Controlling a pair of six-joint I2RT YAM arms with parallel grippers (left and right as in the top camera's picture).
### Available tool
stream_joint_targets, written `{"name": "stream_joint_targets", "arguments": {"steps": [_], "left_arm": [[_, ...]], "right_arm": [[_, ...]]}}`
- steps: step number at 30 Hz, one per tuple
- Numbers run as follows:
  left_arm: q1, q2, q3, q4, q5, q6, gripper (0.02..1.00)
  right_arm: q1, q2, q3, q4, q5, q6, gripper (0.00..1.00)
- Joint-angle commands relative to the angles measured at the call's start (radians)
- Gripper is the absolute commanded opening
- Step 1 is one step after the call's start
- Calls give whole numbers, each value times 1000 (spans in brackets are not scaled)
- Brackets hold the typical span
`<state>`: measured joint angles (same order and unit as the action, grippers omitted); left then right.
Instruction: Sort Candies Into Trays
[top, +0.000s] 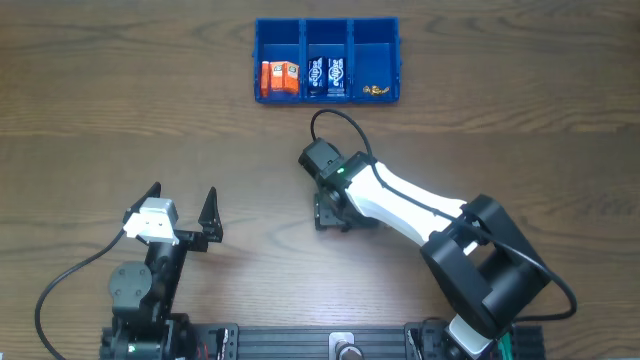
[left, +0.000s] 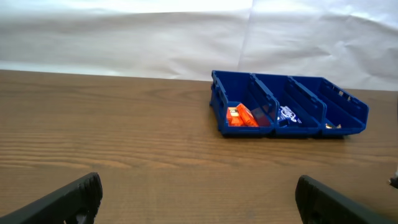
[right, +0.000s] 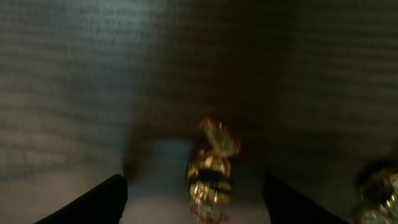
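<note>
Gold candy (right: 211, 173) lies on the wooden table (top: 100, 120), between the wide-spread fingers of the right gripper (top: 330, 213) just right of the top view's centre; nothing grips it. A second gold candy (right: 377, 186) sits near it. At upper middle, the blue tray (top: 375, 45) holds orange candies (top: 280, 80) in its left compartment, blue candies (top: 328, 75) in the middle and a small gold piece (top: 375, 90) on the right. The left gripper (top: 185, 212), lower left, is spread wide and holds nothing.

One blue tray (top: 375, 55), three compartments. Three orange candies (top: 280, 79). Two blue candies (top: 327, 75). Three gold candies (right: 211, 174): one in tray, two outside.
</note>
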<state>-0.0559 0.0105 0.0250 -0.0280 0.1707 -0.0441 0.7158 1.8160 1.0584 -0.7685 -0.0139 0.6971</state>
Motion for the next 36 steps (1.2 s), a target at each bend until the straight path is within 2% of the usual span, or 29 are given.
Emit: {"name": "stream_joint_targets", "arguments": {"steps": [1,4,7,9,10,16,19,23,27,32,36], "left_arm": [[3,-6,-20,-32,13,15,998],[3,-6,-20,-32,13,15,996],[3,-6,-20,-32,13,15,998],[3,-6,-20,-32,13,15,998],[3,-6,-20,-32,13,15,998],[3,-6,-20,-32,13,15,998],[3,-6,-20,-32,13,15,996],[3,-6,-20,-32,13,15,998],[3,-6,-20,-32,13,15,998],[3,-6,-20,-32,13,15,998],[3,-6,-20,-32,13,15,998]], "right_arm": [[-20,22,-4,20,31,14,693],[-22,39,-4,24,35,14,608],[-22,43,-4,27,35,14,347],[-22,43,-4,23,34,15,235],[-22,43,-4,19,34,18,213],[-23,35,8,20,40,32,176],[-47,-16,89,-21,84,1,174],[-140,-30,430,-249,169,-111,152],[-237,35,777,-315,229,-247,169],[-337,224,1028,-223,260,-395,172],[-370,344,1051,-103,260,-418,180]]}}
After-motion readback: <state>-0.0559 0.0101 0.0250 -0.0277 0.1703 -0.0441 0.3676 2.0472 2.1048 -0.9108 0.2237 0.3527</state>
